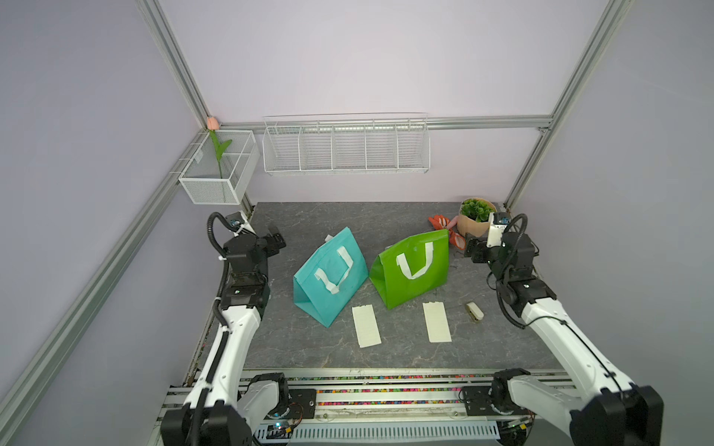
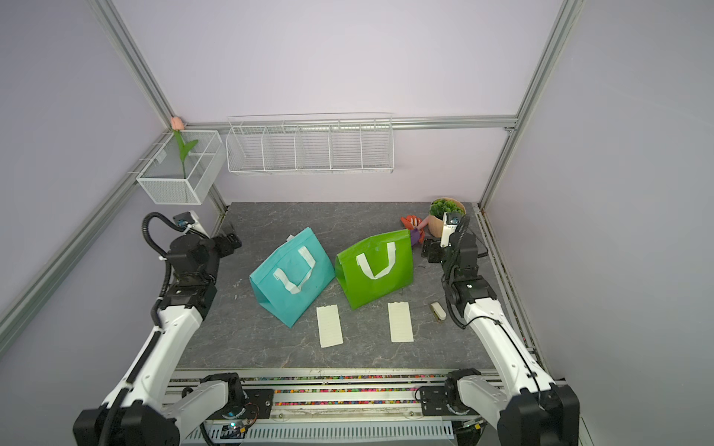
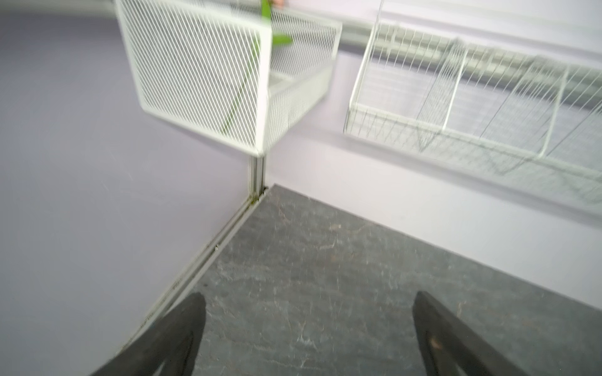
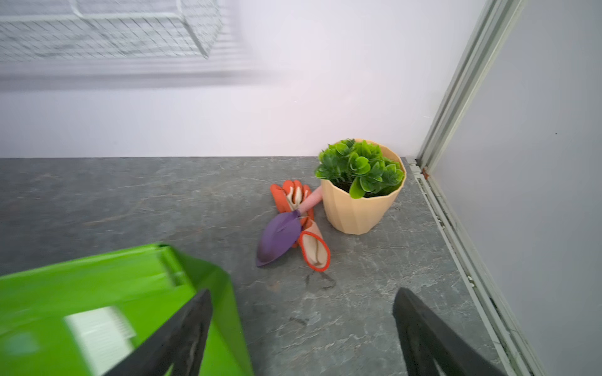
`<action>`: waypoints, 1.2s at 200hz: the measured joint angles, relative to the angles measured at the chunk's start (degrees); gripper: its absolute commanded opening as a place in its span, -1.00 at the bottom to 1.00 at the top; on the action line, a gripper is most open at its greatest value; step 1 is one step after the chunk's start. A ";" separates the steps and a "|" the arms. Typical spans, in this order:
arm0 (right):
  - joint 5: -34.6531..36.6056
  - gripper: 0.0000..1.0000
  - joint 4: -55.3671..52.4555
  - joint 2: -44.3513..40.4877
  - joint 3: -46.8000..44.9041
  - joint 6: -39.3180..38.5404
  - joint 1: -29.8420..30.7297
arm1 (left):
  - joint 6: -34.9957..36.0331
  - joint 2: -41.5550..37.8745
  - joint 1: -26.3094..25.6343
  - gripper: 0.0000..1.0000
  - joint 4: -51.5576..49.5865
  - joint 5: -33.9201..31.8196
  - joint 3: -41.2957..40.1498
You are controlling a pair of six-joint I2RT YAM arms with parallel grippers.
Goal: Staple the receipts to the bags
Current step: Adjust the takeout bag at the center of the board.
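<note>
Currently no step is under way: the left gripper (image 3: 309,301) and the right gripper (image 4: 303,298) are standing wide open, holding nothing. Two pale cream paper receipts (image 1: 366,326) (image 1: 436,322) are lying flat, unattached, before the teal fabric tote bag (image 1: 328,278) and the bright green tote bag (image 1: 413,270). The next move is probably calling for laying a receipt on a bag, then fetching the small cream stapler (image 1: 474,311).

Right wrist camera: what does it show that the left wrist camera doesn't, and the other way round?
Only the right wrist view shows the green bag, a plant pot, orange gloves and a purple trowel. Only the left wrist view shows a mesh basket with a green stem in it. Both show the grey table, the wire rack on the wall, and their own open claw: the right claw and the left claw.
</note>
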 measured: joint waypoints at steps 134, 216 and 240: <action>-21.86 0.93 -36.54 -18.99 -10.43 17.99 14.45 | -28.89 -37.18 -4.90 0.69 -54.49 34.64 -5.07; -17.42 0.91 -21.97 4.59 -9.97 24.26 32.74 | -29.62 -29.83 -7.30 0.69 -45.48 38.03 -13.77; -15.74 0.96 -17.64 12.94 -5.90 25.31 36.57 | -29.14 -22.67 -17.53 0.70 -39.78 32.59 -13.66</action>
